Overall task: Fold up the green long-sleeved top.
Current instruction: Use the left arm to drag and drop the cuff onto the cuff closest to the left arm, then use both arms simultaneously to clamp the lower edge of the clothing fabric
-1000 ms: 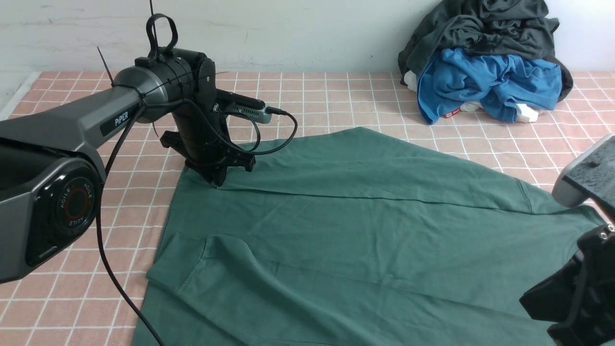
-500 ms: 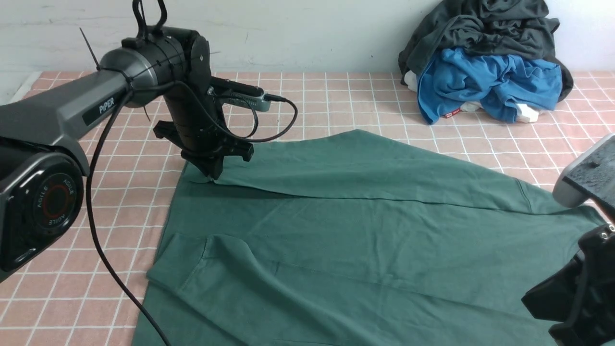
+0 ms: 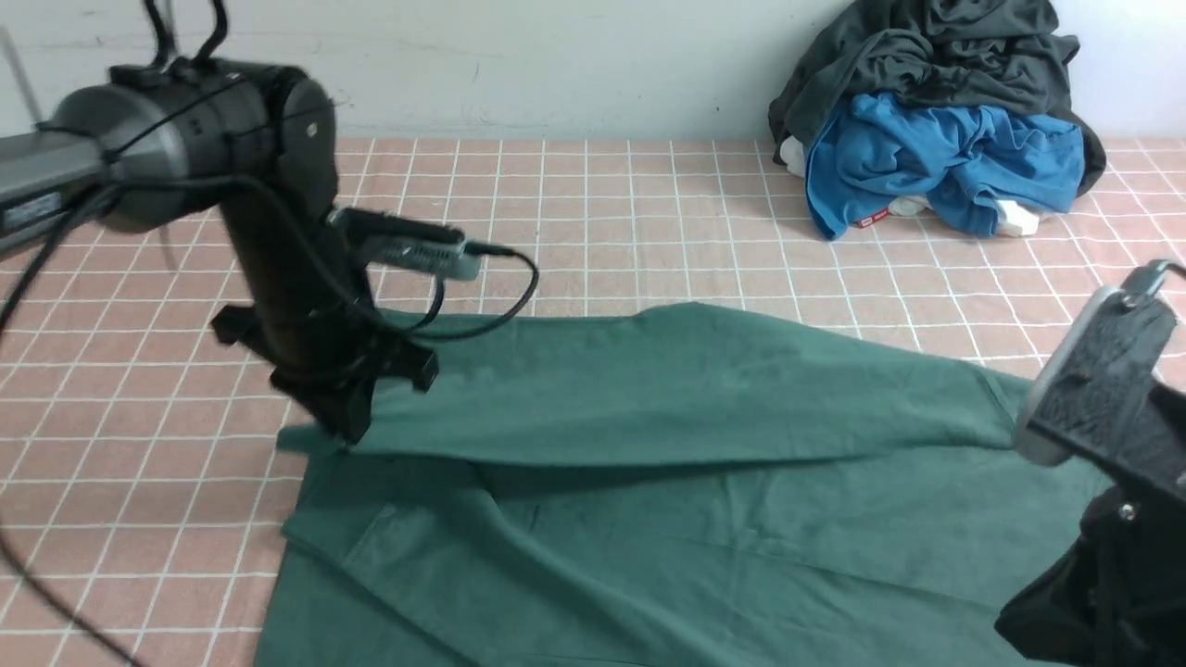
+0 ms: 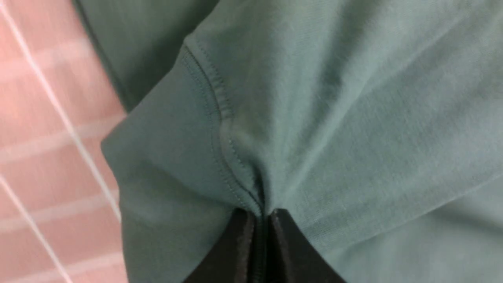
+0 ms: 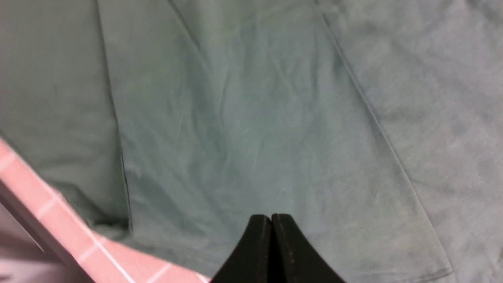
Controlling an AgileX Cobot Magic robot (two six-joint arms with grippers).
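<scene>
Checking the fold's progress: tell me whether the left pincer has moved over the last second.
Yes. The left pincer, shut on the green top at its edge, has come toward the robot and leftward, farther from the unmoved blue garment.

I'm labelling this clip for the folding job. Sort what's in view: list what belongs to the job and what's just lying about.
Belongs to the job:
green long-sleeved top, spread out
left gripper, shut on the top's edge
right gripper, shut above the top

Lying about:
blue garment, far right by the wall
dark grey garment, heaped over the blue one
</scene>
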